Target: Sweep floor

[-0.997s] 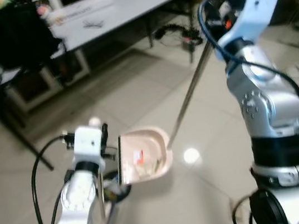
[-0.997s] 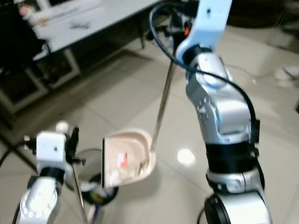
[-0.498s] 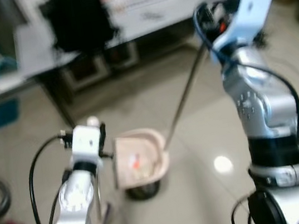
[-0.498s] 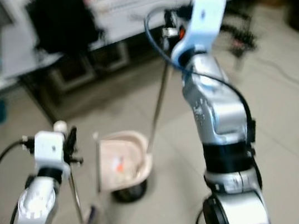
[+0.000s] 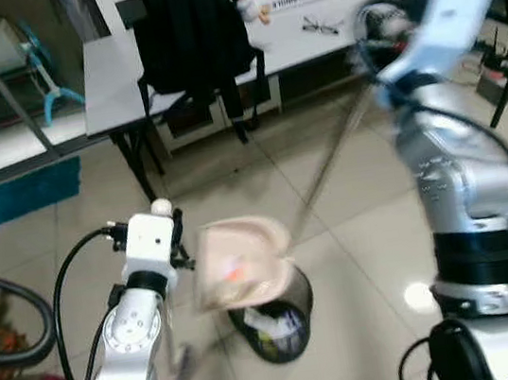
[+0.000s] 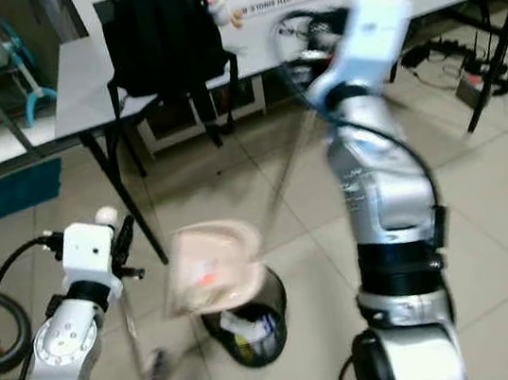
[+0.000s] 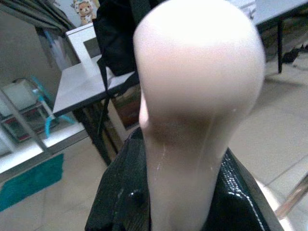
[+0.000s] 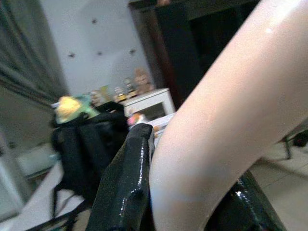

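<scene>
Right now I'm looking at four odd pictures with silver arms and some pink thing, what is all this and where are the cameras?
This is a walking humanoid robot with two silver arms, doing a sweeping chore. The two wide pictures come from cameras in its head, looking down at the tiled floor. The other two come from cameras on its wrists, looking along each hand's black fingers. The right hand is closed on the pale handle of a long metal pole that leads down to the pink dustpan. The dustpan hangs over a small black waste bin on the floor and holds a little litter. The left hand grips a second pale handle. Behind stands a grey table carrying a black backpack.
</scene>
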Tool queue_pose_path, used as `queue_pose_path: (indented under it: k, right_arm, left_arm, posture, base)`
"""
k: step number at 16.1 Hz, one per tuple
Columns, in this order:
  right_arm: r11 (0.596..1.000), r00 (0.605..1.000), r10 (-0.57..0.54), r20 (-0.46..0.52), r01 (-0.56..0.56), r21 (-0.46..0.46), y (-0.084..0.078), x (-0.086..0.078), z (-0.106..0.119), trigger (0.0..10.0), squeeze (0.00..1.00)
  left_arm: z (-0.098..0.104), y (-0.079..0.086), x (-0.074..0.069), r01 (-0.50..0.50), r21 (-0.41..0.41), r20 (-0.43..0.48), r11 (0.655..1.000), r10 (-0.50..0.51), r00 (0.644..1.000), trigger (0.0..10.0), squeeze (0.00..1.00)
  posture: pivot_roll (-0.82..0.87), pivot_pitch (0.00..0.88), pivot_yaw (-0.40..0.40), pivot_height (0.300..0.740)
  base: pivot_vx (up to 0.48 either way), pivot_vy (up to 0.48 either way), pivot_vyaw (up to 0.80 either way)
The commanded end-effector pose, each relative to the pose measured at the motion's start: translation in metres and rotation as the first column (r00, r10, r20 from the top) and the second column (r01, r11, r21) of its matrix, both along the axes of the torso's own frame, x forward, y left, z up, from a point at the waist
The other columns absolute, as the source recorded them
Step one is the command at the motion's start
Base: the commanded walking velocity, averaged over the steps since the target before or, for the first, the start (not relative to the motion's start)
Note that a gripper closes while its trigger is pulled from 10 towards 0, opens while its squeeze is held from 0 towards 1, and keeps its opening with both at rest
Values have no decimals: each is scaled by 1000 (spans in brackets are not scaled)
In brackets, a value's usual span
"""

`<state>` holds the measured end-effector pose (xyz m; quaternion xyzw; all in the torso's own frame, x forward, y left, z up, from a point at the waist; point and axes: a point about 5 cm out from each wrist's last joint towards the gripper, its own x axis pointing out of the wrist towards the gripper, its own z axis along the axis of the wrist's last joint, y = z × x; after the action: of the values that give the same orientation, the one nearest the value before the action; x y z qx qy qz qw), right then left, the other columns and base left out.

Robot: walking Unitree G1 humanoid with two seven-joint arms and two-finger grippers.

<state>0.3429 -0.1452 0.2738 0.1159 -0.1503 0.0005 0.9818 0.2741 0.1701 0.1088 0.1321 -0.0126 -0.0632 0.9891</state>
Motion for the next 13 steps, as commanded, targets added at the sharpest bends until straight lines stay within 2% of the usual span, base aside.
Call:
queue_pose_path:
  k: [1,3,4,10,11,13]
  right_arm:
    - [999,997,40,70,-41,10,11,-5,14,10000,0]
    - [999,996,41,75,-41,1,11,-5,14,10000,0]
    - [999,996,45,73,-45,-1,10,-5,14,10000,0]
    - [999,997,40,62,-42,20,5,-3,11,10000,0]
    - [999,997,38,68,-39,7,4,-4,11,10000,0]
    - [994,995,29,95,-19,-106,2,-5,14,10000,0]
  left_arm:
    - [5,6,1,-8,35,21,999,8,1000,10000,0]
    - [4,6,0,-6,17,20,1000,6,1000,10000,0]
    - [3,5,0,-1,-3,8,1000,1,1000,10000,0]
    - [-1,8,-2,-18,5,3,1000,18,1000,10000,0]
    - [-1,8,-3,-17,5,2,1000,17,1000,10000,0]
    - [-2,7,-2,-12,6,-1,1000,12,1000,10000,0]
  posture:
    - [-52,0,86,740]
    - [-53,0,85,740]
    - [-51,0,83,740]
    - [-49,0,72,740]
    - [-49,0,72,740]
    - [-56,0,74,740]
  base:
    - [420,0,0]
    - [366,0,0]
    - [0,0,0]
    - [0,0,0]
    - [0,0,0]
    - [0,0,0]
